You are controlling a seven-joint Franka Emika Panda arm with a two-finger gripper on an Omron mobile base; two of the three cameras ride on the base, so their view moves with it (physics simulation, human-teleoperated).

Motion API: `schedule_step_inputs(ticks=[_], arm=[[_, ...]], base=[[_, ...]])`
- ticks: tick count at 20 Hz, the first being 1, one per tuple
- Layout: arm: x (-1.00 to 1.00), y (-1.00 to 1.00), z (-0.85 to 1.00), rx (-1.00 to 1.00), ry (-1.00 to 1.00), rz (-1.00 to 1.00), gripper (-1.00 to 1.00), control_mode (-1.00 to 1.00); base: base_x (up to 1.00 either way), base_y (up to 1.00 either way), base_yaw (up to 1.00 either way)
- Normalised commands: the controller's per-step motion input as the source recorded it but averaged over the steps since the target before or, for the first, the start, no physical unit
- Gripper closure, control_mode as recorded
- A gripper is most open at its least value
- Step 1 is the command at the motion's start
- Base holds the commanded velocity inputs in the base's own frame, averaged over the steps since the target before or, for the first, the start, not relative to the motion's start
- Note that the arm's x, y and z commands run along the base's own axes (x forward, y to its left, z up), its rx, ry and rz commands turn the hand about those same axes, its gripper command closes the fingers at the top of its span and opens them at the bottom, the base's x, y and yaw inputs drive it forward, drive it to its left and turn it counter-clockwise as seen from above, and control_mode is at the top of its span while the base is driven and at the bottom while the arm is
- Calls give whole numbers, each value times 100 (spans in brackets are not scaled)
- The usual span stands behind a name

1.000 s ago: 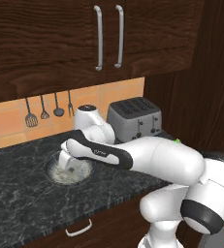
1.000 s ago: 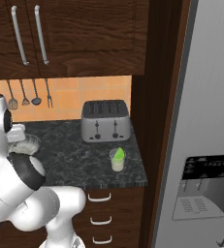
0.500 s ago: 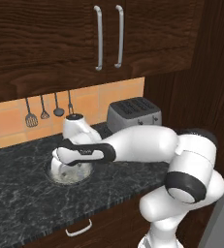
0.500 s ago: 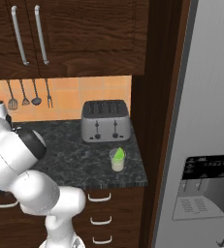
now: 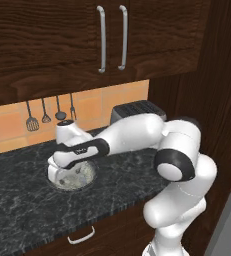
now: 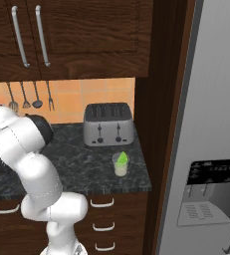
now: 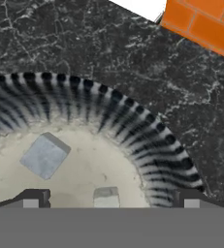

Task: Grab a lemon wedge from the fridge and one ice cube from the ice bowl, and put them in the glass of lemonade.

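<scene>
The gripper (image 7: 108,199) is hovering low over the ice bowl (image 7: 147,140), jaws standing wide and straddling a small pale ice cube (image 7: 106,197), presumably for pickup. The bowl is ribbed, on a speckled dark stone surface (image 7: 84,43). The glass of lemonade (image 6: 120,165) is standing near the toaster (image 6: 108,124), a lemon wedge (image 6: 121,160) seemingly inside.

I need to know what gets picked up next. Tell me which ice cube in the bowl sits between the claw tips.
The small ice cube sits midway between the claw fingertips. The larger grey cube lies off to one side, farther up the ice bowl.
</scene>
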Motion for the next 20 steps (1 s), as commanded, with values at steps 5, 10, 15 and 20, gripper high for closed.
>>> schedule_step_inputs(ticks=[5, 10, 15, 20], arm=[[32, 2, -31, -1, 3, 1, -100, -100], [12, 29, -32, -5, 0, 0, -100, -100], [10, 12, -25, -2, 0, 0, -100, -100], [3, 0, -19, 0, 0, 0, -100, -100]], base=[[0, 0, 0], [0, 0, 0], [0, 0, 0], [0, 0, 0]])
